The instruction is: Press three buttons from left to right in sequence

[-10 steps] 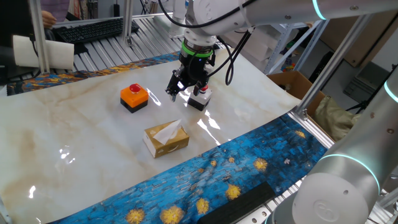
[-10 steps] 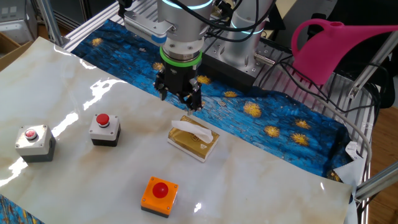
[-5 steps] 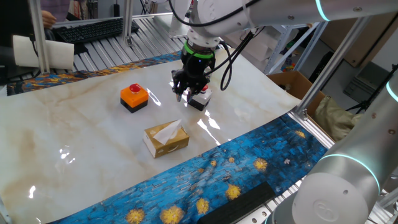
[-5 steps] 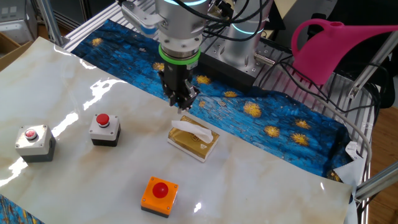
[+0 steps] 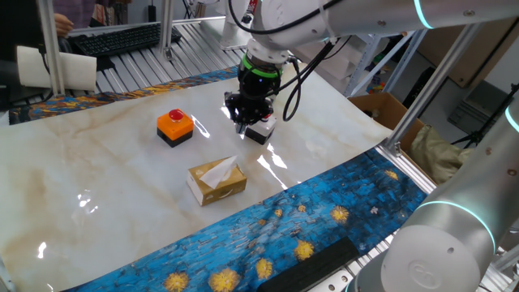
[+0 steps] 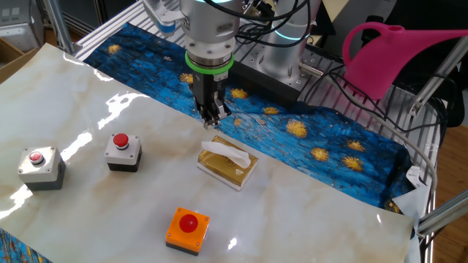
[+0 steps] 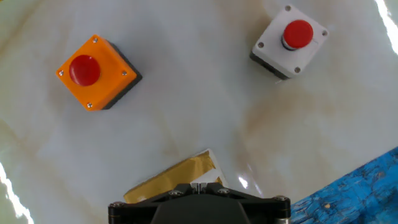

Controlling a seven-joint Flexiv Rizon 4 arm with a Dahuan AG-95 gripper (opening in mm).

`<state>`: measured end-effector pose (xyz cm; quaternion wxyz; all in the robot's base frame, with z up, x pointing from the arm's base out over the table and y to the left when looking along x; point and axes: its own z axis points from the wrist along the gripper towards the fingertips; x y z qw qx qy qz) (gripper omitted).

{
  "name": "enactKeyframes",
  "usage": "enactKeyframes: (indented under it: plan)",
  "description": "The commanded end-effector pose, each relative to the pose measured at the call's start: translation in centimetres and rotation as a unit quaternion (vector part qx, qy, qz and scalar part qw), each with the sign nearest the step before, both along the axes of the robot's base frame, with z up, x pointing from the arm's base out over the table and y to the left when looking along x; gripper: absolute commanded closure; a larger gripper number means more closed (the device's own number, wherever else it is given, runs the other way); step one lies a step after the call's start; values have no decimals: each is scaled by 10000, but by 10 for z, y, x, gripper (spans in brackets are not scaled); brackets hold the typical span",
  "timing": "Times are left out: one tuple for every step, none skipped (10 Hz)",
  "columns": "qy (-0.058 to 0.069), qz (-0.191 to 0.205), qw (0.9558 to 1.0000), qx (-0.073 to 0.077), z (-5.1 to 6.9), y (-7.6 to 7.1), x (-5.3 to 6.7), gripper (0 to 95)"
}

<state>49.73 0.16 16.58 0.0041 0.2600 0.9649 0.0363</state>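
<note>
- Here the end effector (image 6: 213, 121) hangs above the tabletop (image 6: 88, 109), pointing straight down, with its fingers (image 5: 245, 124) pressed together and nothing between them.
- In the other fixed view it hovers just above the tan tissue box (image 6: 227, 164), on that box's far side, without touching it.
- The tissue box lies flat on the marble-patterned tabletop, a white tissue poking out of its top slot.
- The orange button (image 6: 187, 229) sits near the front edge in that view, on a black base, with its red round cap facing up; it is apart from the tissue box.
- The nearer grey-white button (image 6: 123, 151) stands to the left of the tissue box, also with a red cap on a dark base.
- The farther grey-white button (image 6: 41, 166) stands further left, near the tabletop's edge, well apart from the end effector.
- In one fixed view the end effector partly covers one grey-white button (image 5: 261, 129), while the orange button (image 5: 174, 126) sits to its left and the tissue box (image 5: 216, 180) lies nearer the camera.
- The hand view shows the orange button (image 7: 96, 71) at upper left and a grey-white button (image 7: 290, 42) at upper right, with a corner of the tissue box (image 7: 174, 179) just above the hand's dark body.
- A blue patterned cloth (image 6: 322, 146) runs along the tabletop's edge, and a pink watering can (image 6: 395, 51) stands behind it.
</note>
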Motion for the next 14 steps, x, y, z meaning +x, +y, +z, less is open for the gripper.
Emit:
enactKeyframes:
  plan:
    - [-10, 174, 9998, -12, -1, 1, 0, 950]
    - [-14, 226, 9997, -14, -1, 1, -1, 950]
    - [-23, 248, 9997, -28, -2, 1, -2, 950]
    - [-22, 243, 9997, -28, -2, 1, -3, 950]
    - [-26, 257, 9997, -32, -2, 1, -3, 950]
    - [-19, 317, 9995, -32, -2, 1, -3, 950]
    - [-23, 342, 9994, -30, -2, 1, -3, 950]
    - [-16, 404, 9992, -48, -2, 1, -3, 950]
    - [92, 536, 9984, -127, -2, 1, -3, 950]
    - [221, 610, 9976, -226, -2, 1, -3, 950]
    - [319, 594, 9975, -193, -2, 1, -3, 950]
    - [309, 228, 9992, -150, -2, 1, -3, 950]
    - [292, 226, 9992, -158, -2, 1, -3, 950]
    - [226, 340, 9990, -190, -2, 1, -3, 950]
